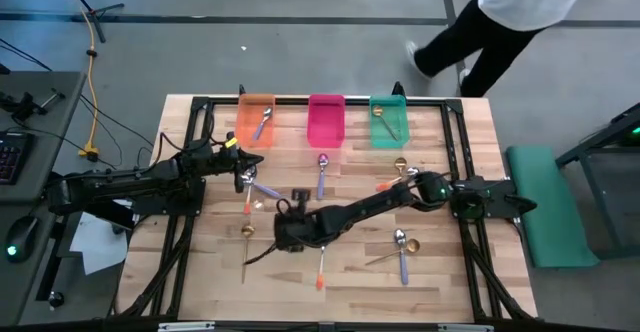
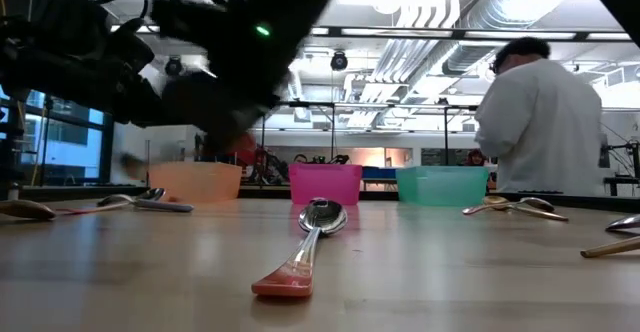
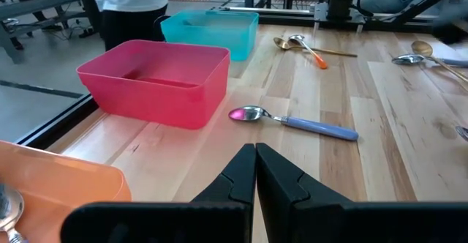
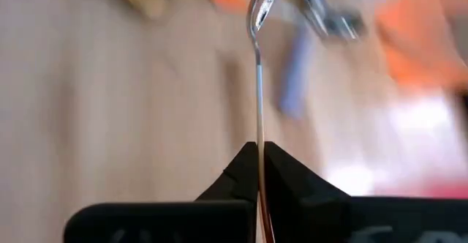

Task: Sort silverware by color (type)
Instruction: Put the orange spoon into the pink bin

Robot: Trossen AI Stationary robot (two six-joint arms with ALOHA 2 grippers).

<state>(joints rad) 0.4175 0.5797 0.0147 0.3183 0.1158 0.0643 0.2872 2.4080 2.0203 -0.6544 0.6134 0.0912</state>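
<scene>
The right gripper (image 4: 259,155) is reaching over the table's (image 1: 440,277) middle, its fingers pinching shut on a thin spoon (image 4: 259,75) — bowl pointing away. The left gripper (image 3: 256,162) is hovering closed and empty beside the orange bin (image 1: 257,118). Just beyond it a purple-handled spoon (image 3: 296,121) is lying before the pink bin (image 3: 157,82); farther off, more spoons (image 3: 307,47) are sitting near the green bin (image 3: 212,29).
</scene>
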